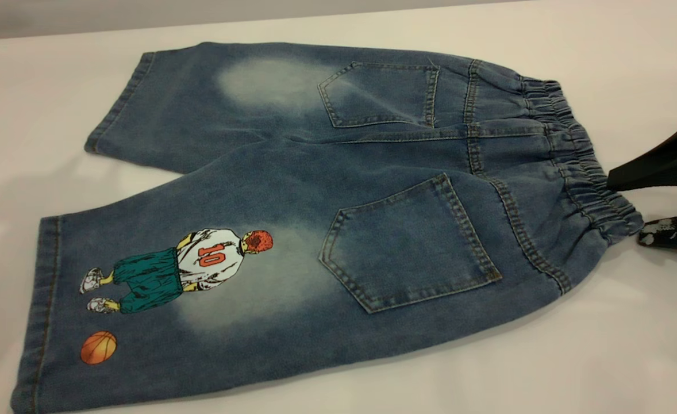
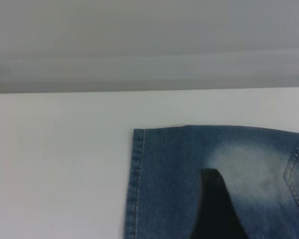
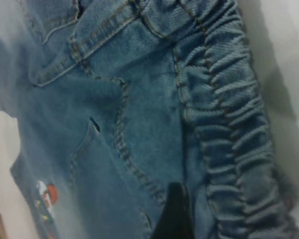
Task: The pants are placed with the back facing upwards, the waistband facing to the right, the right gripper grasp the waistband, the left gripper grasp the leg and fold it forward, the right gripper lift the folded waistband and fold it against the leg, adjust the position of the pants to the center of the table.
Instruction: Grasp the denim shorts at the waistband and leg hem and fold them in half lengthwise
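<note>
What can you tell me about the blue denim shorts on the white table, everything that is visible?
The blue denim shorts lie flat and unfolded on the white table, back up, elastic gathered waistband at the exterior view's right. They show two back pockets, faded patches, and a printed basketball player with an orange ball. The right gripper stands open at the waistband edge.

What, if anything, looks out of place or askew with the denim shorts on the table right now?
Nothing stands out. The denim shorts lie flat, back up, on the white table, elastic waistband toward the right gripper, whose fingers sit open at the waistband's edge. The legs splay slightly apart, with no folds or damage.
</note>
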Robot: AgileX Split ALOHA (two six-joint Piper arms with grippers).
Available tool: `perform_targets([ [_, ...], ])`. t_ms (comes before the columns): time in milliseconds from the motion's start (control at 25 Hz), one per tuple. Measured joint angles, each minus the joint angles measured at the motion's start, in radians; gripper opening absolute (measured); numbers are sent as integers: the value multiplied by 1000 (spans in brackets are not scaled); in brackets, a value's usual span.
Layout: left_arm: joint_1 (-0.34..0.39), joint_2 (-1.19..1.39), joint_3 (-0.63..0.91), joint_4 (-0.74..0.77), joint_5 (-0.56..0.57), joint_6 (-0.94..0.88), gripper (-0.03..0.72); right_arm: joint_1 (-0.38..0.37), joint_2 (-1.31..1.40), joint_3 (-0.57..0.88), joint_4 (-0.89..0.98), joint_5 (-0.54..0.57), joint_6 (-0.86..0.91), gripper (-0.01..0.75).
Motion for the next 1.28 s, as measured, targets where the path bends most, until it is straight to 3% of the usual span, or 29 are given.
perform_targets([
  [560,0,0,0,0,-2,1,397,26,46,0,44,74,1,526],
  [760,0,0,0,0,-2,1,397,80,46,0,58,74,1,414],
  [1080,0,0,0,0,-1,1,397,91,45,0,64,86,1,69],
  [1280,0,0,0,0,49,1,397,91,26,-44,4,89,1,36],
])
